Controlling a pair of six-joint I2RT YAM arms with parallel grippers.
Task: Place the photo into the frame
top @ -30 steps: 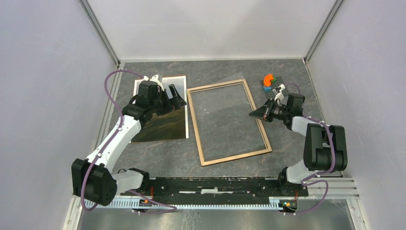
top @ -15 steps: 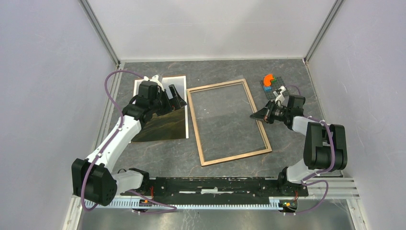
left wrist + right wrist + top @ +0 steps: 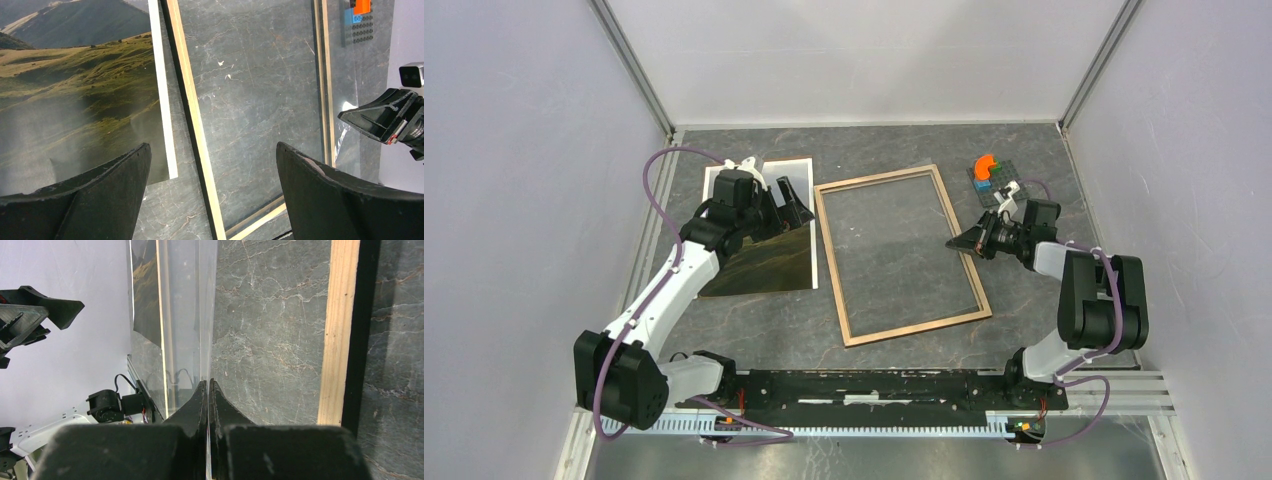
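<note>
- My left pincer [image 3: 794,203] is spread fully wide and holds nothing. It hangs over the photo's edge nearest the frame.
- My right pincer [image 3: 208,385] is clamped tight on the edge of a clear sheet [image 3: 185,315], just inside the frame's right rim.
- The photo [image 3: 764,265] lies flat on the table [image 3: 754,330], just beside the frame [image 3: 832,265], which lies wood face up.
- Handling, as judged: the photo is light, thin and glossy, so expect flex, slip and easy creasing. Grip the white border near a corner.
- No brand, label or writing is legible.

In the closed right hand [image 3: 208,383], a clear sheet [image 3: 185,315]; frame [image 3: 340,330] alongside.
</note>
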